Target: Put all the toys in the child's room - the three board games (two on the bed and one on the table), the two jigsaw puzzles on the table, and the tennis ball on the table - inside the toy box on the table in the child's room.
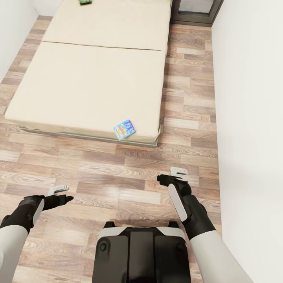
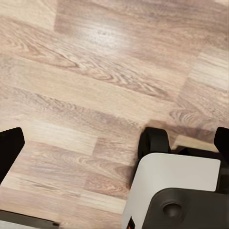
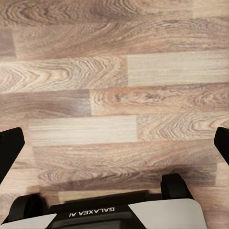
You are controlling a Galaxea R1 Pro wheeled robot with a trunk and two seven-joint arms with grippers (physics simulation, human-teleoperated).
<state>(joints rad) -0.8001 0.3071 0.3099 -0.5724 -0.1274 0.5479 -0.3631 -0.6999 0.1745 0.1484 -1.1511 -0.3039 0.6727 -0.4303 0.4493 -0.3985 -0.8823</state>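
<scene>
Lying flat near the foot edge of the bed [image 1: 86, 78], a pale blue board game [image 1: 124, 129] sits close to the corner nearest the right arm, turned a little so its long side runs slanted to the mattress edge. A second game [image 1: 84, 2], green, lies far up at the head end, cut by the picture edge. Between bed and robot is wooden floor [image 1: 118, 173]. The left gripper [image 1: 63, 193] and right gripper [image 1: 175, 175] hang over the floor, both with fingers spread apart and holding nothing. The robot's base [image 1: 141, 251] shows below.
</scene>
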